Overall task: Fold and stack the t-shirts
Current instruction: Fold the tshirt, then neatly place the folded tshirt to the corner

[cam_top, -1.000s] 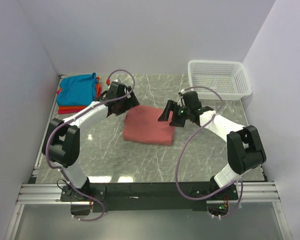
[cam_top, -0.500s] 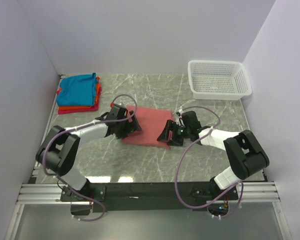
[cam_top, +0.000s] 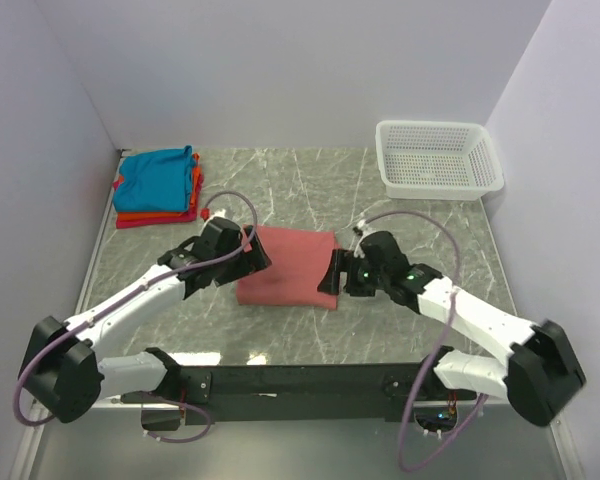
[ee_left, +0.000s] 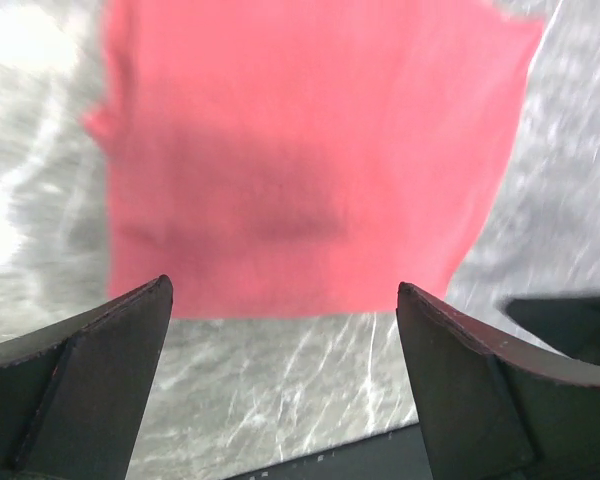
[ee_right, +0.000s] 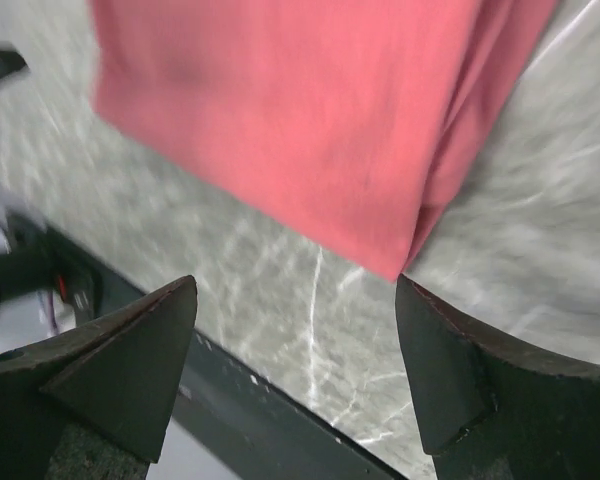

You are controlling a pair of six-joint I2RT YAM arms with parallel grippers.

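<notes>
The folded salmon-pink t-shirt [cam_top: 288, 267] lies flat on the table [cam_top: 310, 335] between the left gripper [cam_top: 245, 256] and the right gripper [cam_top: 332, 273], one at each side edge, both with jaws spread wide and empty. It looks light and limp, likely to sag or unfold, so I'd pinch through all layers at those two edges. The pad is nearly square, its slightly longer axis seemingly running gripper to gripper; collar end from hem I can't tell.

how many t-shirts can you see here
4. The salmon-pink t-shirt lies folded in the middle. The teal-blue t-shirt, orange t-shirt and red t-shirt are stacked in the far left corner, teal on top, red at the bottom. The stack could hide more.
</notes>
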